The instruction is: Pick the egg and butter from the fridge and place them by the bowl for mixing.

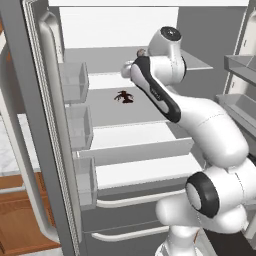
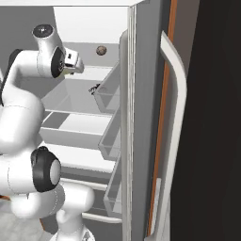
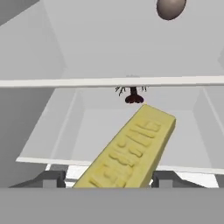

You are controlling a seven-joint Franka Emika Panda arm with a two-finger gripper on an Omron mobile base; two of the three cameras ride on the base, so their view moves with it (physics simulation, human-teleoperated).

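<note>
where the hand view looks along the fingers, the butter (image 3: pixel 131 151) lies as a pale-yellow embossed stick running from the bottom centre up toward the right, between the two dark finger tips; the left one (image 3: pixel 49 179) and the right one (image 3: pixel 168 179) sit close at either side of its near end. the hand (image 3: pixel 109 180) seems to bracket the stick, but whether the fingers actually press on it or stand just off it cannot be told from these pictures.

the egg (image 3: pixel 170 8) is a brownish-grey oval at the top of that view, resting on the upper fridge shelf, well apart from the butter. in the right base view the egg (image 2: pixel 100 50) sits on the same high shelf toward the back wall, just beyond the hand (image 2: pixel 75 63). in the left base view it peeks out (image 1: pixel 141 52) beside the wrist of the arm.

a dark red-brown spiky item (image 3: pixel 132 95) lies on the shelf below, behind the far end of the butter; it shows too on the middle shelf in the left base view (image 1: pixel 124 97).

the fridge (image 1: pixel 150 145) stands open, with white shelves, clear door bins (image 1: pixel 75 82) on the left door, and long curved grey handles (image 2: pixel 176 122). the white arm (image 1: pixel 200 130) reaches up into the upper compartment.
</note>
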